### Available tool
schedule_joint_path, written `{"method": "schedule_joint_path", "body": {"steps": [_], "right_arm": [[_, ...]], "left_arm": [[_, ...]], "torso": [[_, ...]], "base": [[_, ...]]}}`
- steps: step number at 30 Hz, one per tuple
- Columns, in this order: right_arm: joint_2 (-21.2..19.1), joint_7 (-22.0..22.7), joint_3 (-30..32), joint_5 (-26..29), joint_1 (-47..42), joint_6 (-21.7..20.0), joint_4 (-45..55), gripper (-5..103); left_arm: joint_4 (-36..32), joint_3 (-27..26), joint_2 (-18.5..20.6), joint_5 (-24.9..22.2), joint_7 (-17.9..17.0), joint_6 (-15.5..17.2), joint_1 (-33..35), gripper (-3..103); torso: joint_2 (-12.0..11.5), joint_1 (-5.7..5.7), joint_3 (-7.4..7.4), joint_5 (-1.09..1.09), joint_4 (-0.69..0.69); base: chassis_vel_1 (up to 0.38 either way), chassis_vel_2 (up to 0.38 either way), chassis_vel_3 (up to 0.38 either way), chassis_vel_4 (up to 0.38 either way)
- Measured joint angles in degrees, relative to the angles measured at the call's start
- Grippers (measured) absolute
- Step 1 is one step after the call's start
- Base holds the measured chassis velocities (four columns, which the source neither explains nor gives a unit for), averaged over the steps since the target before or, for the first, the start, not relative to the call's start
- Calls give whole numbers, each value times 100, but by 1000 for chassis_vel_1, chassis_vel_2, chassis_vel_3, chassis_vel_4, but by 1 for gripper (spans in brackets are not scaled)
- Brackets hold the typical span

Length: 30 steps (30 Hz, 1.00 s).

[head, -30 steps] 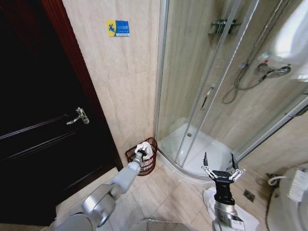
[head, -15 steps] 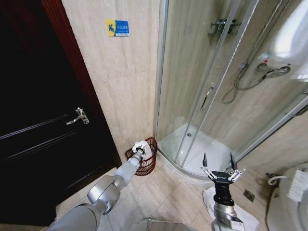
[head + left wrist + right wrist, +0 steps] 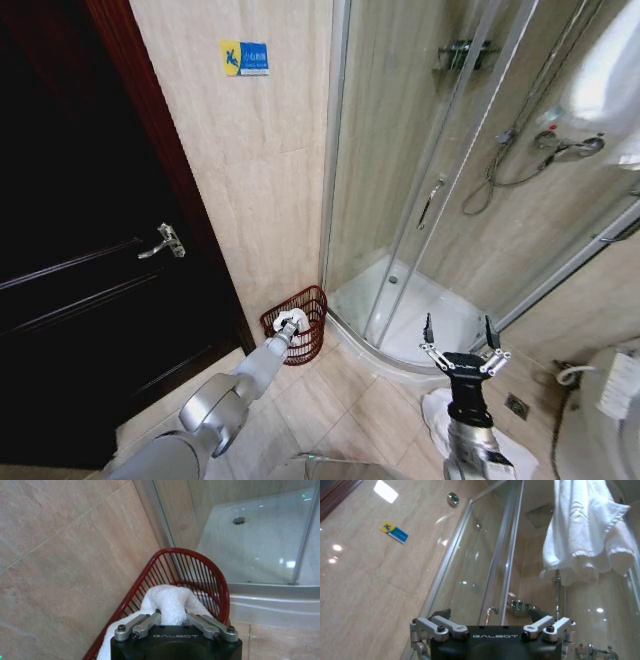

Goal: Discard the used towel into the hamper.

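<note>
Since a moment ago the left gripper (image 3: 291, 325) has sunk lower, carrying the crumpled white towel (image 3: 296, 319) down to the rim of the round dark-red openwork hamper (image 3: 313, 303). The hamper stands upright on the floor tiles against the beige wall, mouth up, beside the glass shower enclosure (image 3: 420, 180). In the left wrist view the fingers (image 3: 134, 625) pinch the towel (image 3: 167, 602), which humps up between them and hangs down inside the hamper. Further right, the right gripper (image 3: 457, 345) hangs spread wide, holding nothing.
</note>
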Motion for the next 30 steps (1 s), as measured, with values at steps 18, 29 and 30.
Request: {"method": "schedule_joint_path", "body": {"steps": [18,29,30], "right_arm": [[0,-659,-6,-107,-16,0,430,100],[0,-927,-37,-37,-27,0,475,100],[0,-927,-37,-30,-30,0,461,100]], "left_arm": [[-116,-109,-192,-858,23,137,36,9],[-170,-140,-204,-772,-154,259,91,16],[-183,-142,-178,-739,-172,271,106,21]], "torso": [[1,-2,0,1,1],[-3,3,1,-1,-2],[-2,1,0,1,-2]], "base": [[-58,58,67,-66],[-109,103,85,-76],[10,-2,-77,5]]}}
